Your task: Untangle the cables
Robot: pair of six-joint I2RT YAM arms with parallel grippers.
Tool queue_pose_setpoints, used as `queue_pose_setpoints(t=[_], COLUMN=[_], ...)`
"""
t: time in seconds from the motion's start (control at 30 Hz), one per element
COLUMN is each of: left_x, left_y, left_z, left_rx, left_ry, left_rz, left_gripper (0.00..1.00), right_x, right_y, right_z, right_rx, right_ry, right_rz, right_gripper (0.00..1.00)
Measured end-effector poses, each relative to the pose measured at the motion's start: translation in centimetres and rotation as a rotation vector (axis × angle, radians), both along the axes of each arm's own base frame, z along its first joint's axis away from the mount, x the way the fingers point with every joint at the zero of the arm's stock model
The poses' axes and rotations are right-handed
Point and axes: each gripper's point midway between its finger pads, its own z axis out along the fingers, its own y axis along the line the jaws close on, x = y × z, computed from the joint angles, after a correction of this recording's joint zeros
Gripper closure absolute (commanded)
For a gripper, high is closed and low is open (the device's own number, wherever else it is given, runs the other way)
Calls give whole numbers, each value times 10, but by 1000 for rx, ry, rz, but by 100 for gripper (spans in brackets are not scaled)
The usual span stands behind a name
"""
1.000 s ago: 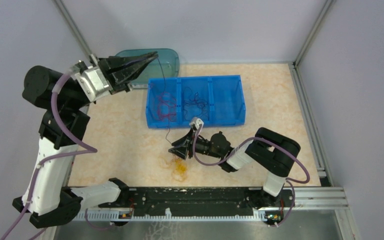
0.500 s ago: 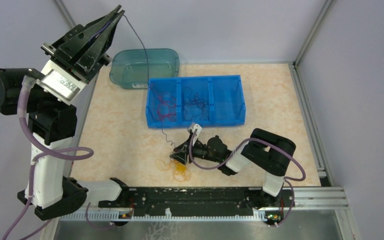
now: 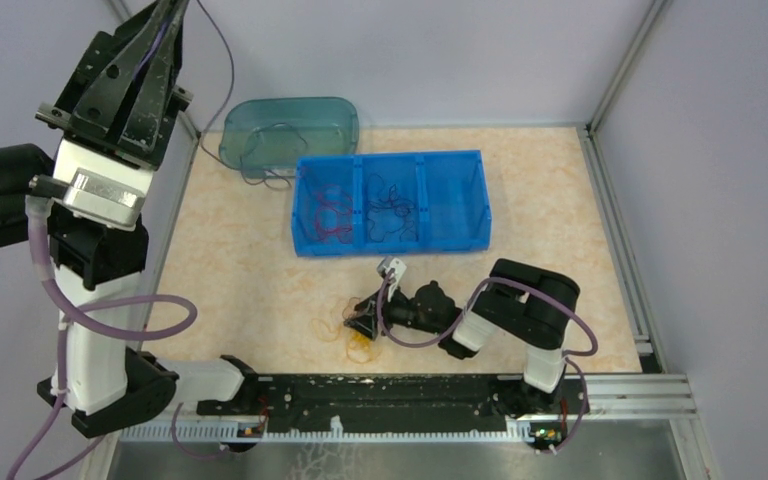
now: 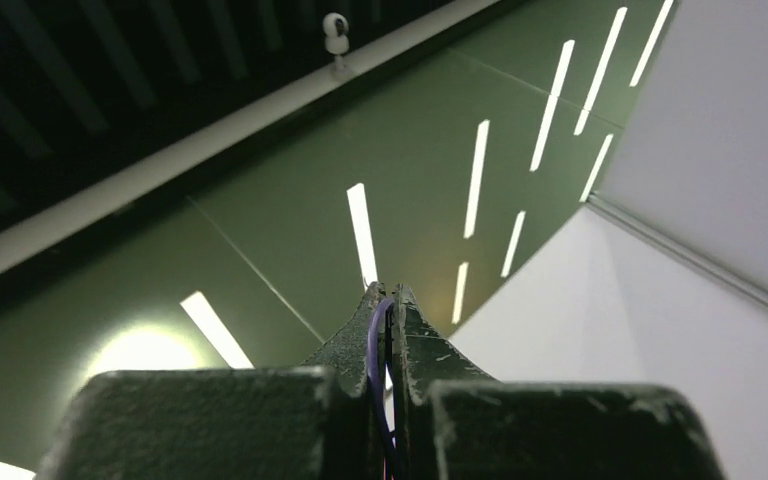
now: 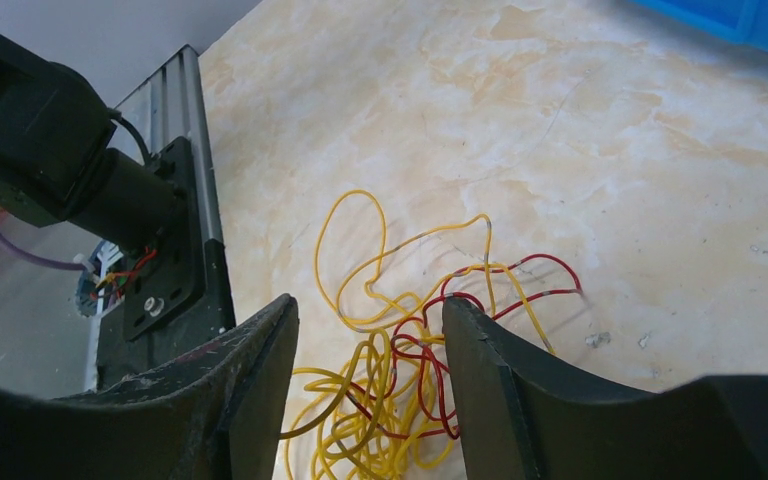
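Note:
My left gripper (image 3: 174, 8) is raised high at the top left, shut on a dark purple cable (image 3: 222, 60) that hangs down into the teal tub (image 3: 345, 112). In the left wrist view the purple strand (image 4: 377, 335) runs between the closed fingers. My right gripper (image 3: 360, 322) is low over the table, open, straddling a tangled clump of yellow and red cables (image 3: 358, 345). In the right wrist view the clump (image 5: 415, 340) lies between the two open fingers. Red cables (image 3: 328, 215) and dark cables (image 3: 392, 210) lie in the blue bin.
The blue three-compartment bin (image 3: 455, 160) stands mid-table, its right compartment holding nothing I can see. The teal tub sits behind its left end. Enclosure walls and posts border the table. A black rail (image 3: 400, 390) runs along the near edge.
My left arm has swung up and leftward, pulling the purple cable free of the clump; its lower end now trails in the teal tub. My right gripper lowered slightly over the clump.

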Motion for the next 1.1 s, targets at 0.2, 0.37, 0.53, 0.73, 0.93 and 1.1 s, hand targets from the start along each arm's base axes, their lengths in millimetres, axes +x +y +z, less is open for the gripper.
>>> queue_pose_setpoints(t=[0.2, 0.37, 0.53, 0.73, 0.93, 1.1], left_x=[-4, 15, 42, 86, 118, 147], left_y=[5, -9, -27, -57, -82, -101], left_z=[12, -15, -49, -104, -148, -176], left_rx=[-22, 49, 113, 208, 266, 254], left_ry=[-67, 11, 105, 254, 382, 496], left_rz=[47, 47, 44, 33, 9, 3], left_gripper=[100, 100, 100, 100, 100, 100], right_x=[-4, 1, 9, 18, 39, 58], right_y=[-7, -12, -19, -38, -71, -107], right_z=[-2, 21, 84, 118, 136, 130], right_rx=[2, 21, 114, 126, 97, 24], right_ry=[-2, -39, -132, -189, -207, -191], right_rz=[-14, -41, -95, -185, -376, -569], right_gripper=[37, 25, 6, 4, 5, 5])
